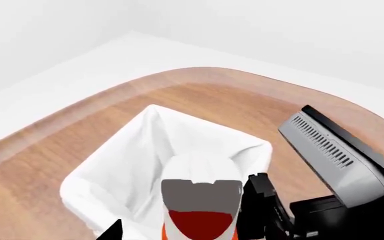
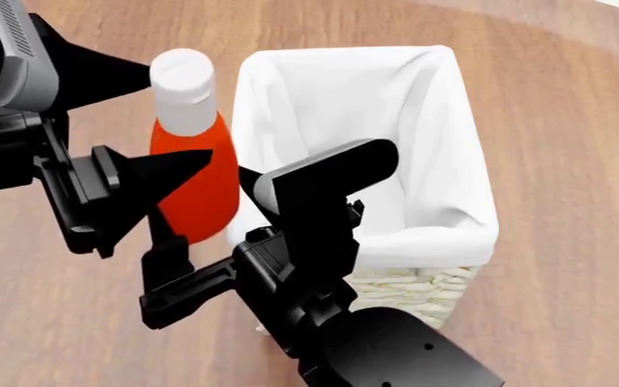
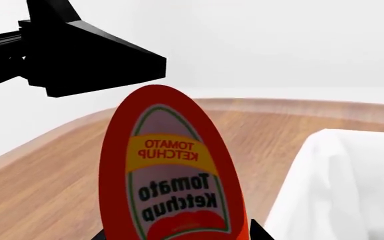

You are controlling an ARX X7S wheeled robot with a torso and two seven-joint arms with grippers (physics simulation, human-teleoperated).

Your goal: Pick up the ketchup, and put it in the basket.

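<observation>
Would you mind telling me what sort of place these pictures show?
Probably a simulated shop checkout counter, though that is a guess. A cloth-lined wicker basket stands on a rounded wooden counter, and the right gripper holds a ketchup bottle, a grocery item.

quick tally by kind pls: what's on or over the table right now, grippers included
Ketchup bottle: 1, the ketchup, white cap up, held beside the basket
Basket: 1, the basket, white cloth liner, nothing visible inside
Grippers: 2, right gripper shut on the ketchup; left gripper close by the bottle, state unclear
Total: 4
</observation>
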